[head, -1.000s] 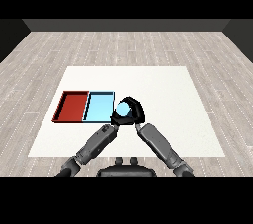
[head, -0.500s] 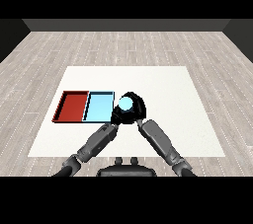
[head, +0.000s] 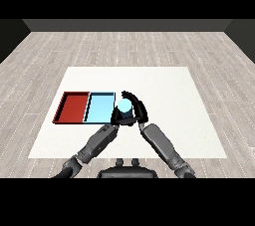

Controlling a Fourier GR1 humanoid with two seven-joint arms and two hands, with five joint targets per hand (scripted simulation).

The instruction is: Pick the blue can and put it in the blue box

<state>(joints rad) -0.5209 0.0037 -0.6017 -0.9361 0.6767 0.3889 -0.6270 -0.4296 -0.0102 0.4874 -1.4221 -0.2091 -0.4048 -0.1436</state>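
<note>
The blue can is up off the tabletop, held in the left robot hand, while the right hand's black fingers open away from it so that the darker blue side of the can shows below its pale top. It hangs just beside the right edge of the light blue tray, not yet over the tray's floor as far as I can judge, and that placing makes sense: the tray is the goal, and the can looks to be on its way across to it. The red tray lies touching the blue one on its far left side and plays no part. The right forearm reaches in from the lower right and angles inward toward the middle. The left forearm comes up from the lower left and its robot hand holds the can from below; it is partly hidden, so I cannot tell just how its fingers are set. A short sideways carry and a lowering seem to be all that is left.
</note>
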